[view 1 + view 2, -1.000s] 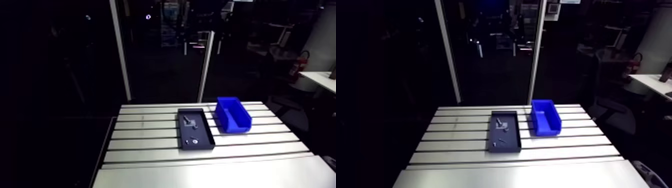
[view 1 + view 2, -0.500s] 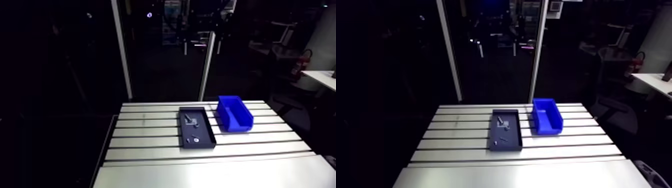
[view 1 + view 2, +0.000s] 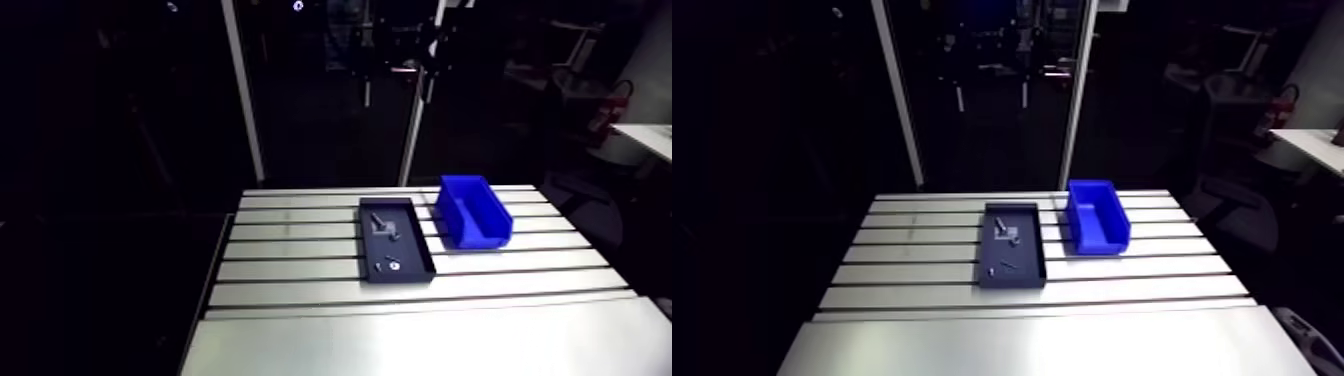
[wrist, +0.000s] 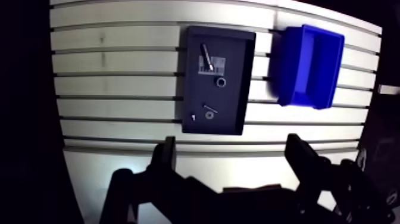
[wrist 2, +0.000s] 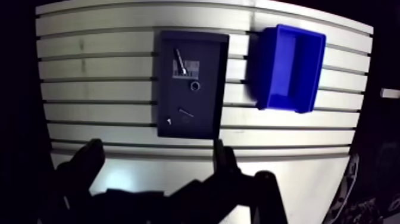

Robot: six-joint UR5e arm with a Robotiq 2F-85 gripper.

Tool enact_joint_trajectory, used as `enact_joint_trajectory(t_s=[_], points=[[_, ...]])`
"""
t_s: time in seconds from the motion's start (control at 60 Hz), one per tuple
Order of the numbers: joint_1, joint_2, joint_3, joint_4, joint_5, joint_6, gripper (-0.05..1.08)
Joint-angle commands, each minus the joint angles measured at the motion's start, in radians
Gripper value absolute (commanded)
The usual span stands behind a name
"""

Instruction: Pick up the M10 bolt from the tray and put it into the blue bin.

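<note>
The gripper (image 4: 232,146) has its two dark fingers (image 4: 168,156) wide apart, and they hold nothing. It hangs over the slotted silver metal table (image 4: 119,77). The flat black tray (image 4: 233,104) lies ahead of it. The long grey metal M10 bolt (image 4: 206,58) lies at the tray's far end, well away from the gripper. Small metal bits (image 4: 209,113) lie nearer. The blue plastic bin (image 4: 309,65) sits just beside the tray.

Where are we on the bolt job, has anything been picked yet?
Nothing done yet: the bolt lies in the tray and the blue bin looks empty. In hand: the gripper hangs open above the table, tray ahead of it, holding nothing. Left: descend, grasp the bolt, carry it to the bin beside the tray, release.
</note>
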Motion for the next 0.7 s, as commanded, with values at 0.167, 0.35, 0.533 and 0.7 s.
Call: enact_joint_trajectory(t_s=[0.167,0.35,0.533,0.7], points=[[0.001,0.049,0.018,-0.042,0.011,-0.077,0.01],[0.002,0.067,0.019,-0.045,0.011,-0.102,0.01],[0.001,0.080,0.058,-0.124,0.011,-0.148,0.01],[0.001,0.102,0.084,-0.154,0.009,-0.162,0.01]])
